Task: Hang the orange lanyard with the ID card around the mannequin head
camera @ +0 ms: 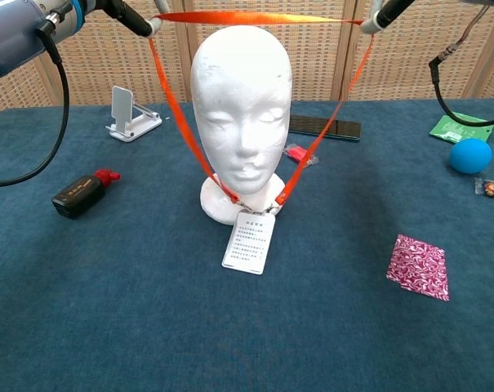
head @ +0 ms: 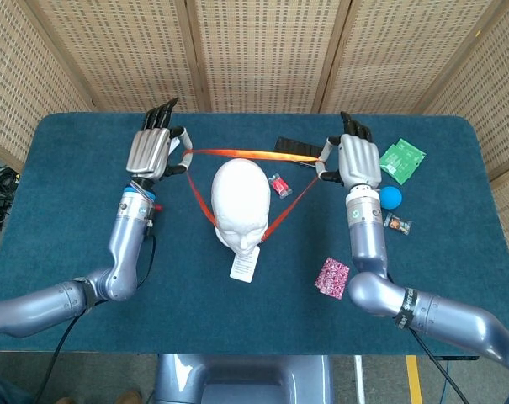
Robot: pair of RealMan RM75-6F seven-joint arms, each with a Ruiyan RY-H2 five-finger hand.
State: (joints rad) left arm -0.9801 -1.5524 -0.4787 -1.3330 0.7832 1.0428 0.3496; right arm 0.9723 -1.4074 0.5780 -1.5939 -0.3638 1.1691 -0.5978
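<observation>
Orange lanyard (head: 237, 153) stretched into a wide loop over the mannequin head (head: 240, 199). Top strap runs taut behind the crown; two side straps come down either side of the face to the ID card (camera: 250, 240), which hangs tilted at the front of the mannequin head's base, lower edge near the bench (head: 69, 252).

Left robot hand (head: 153, 151) pinches the strap left of the mannequin head, other fingers extended. Right robot hand (head: 353, 160) pinches it on the right, likewise.

Step in hand, by my reading: loop has cleared the crown and is ready to drop behind. Next move calls for both hands opening where they are, letting go so the strap settles at the neck.

Room: phone (camera: 324, 127) and small red wrapper (camera: 298, 153) lie close behind-right of the mannequin head; white stand (camera: 132, 113) behind-left. Space straight behind looks open.
</observation>
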